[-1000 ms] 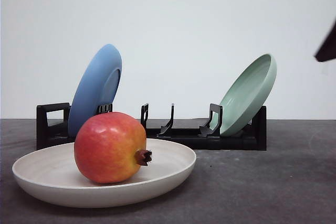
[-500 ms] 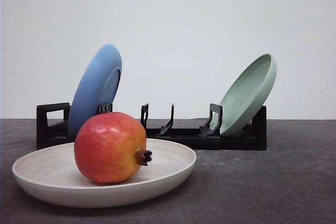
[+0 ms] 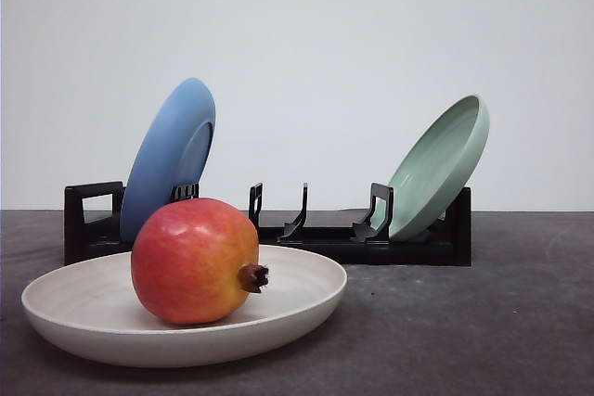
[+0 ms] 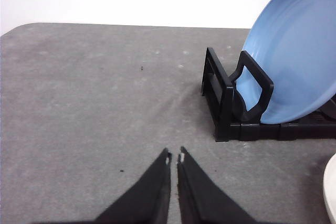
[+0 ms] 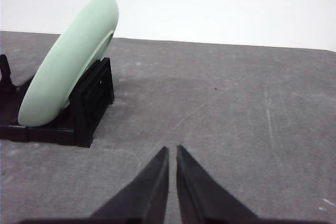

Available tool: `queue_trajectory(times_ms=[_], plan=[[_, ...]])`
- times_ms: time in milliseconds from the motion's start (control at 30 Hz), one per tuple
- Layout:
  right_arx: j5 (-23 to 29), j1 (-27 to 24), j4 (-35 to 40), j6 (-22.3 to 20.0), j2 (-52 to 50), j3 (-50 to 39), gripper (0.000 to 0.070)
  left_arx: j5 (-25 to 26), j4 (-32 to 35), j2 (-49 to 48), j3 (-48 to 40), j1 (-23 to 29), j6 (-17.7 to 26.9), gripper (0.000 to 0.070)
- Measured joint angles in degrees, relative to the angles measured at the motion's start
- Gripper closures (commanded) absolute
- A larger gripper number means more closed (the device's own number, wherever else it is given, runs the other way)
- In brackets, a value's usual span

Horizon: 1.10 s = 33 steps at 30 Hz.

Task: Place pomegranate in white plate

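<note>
The pomegranate, red with yellow-orange patches and a dark crown nub pointing right, rests inside the white plate at the front left of the table. An edge of that white plate peeks into the left wrist view. My left gripper is shut and holds nothing, hovering over bare grey table beside the rack's left end. My right gripper is shut too, with nothing in it, over bare table to the right of the rack.
A black dish rack stands behind the white plate. A blue plate leans in its left end and a pale green plate in its right end. Grey table stretches to the right.
A dark piece of an arm at the upper right edge of the front view one second ago has left the picture. The pomegranate and plates have not moved.
</note>
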Motion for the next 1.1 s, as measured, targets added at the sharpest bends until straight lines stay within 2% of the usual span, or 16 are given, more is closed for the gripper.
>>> queue_trajectory(times_ms=[1100], plan=[[0.00, 0.00, 0.00, 0.00, 0.00, 0.00, 0.0676, -0.02, 0.00, 0.00, 0.00, 0.00, 0.00, 0.0700]])
